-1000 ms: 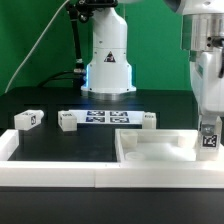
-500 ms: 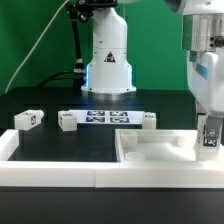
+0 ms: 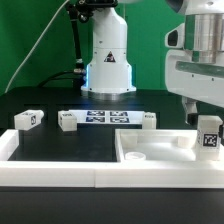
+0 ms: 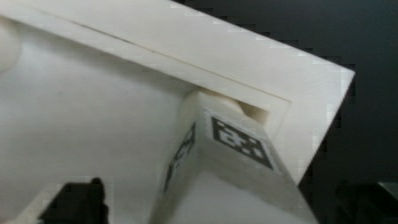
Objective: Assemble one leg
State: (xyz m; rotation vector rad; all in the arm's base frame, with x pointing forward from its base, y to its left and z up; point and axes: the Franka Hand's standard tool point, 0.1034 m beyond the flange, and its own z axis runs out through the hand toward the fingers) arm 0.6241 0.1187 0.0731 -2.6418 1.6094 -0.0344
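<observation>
No words, numbers or brand names can be read. Besides a triangular warning sign on the robot's base, the only signs are black-and-white square tags: one on the leg [image 3: 209,140] standing in the tabletop's [image 3: 160,158] corner, others on three loose legs [image 3: 27,120] and the marker board [image 3: 105,117].

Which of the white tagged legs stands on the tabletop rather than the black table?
The leg at the exterior view's right, upright in the tabletop's corner; the other three lie on the table.
</observation>
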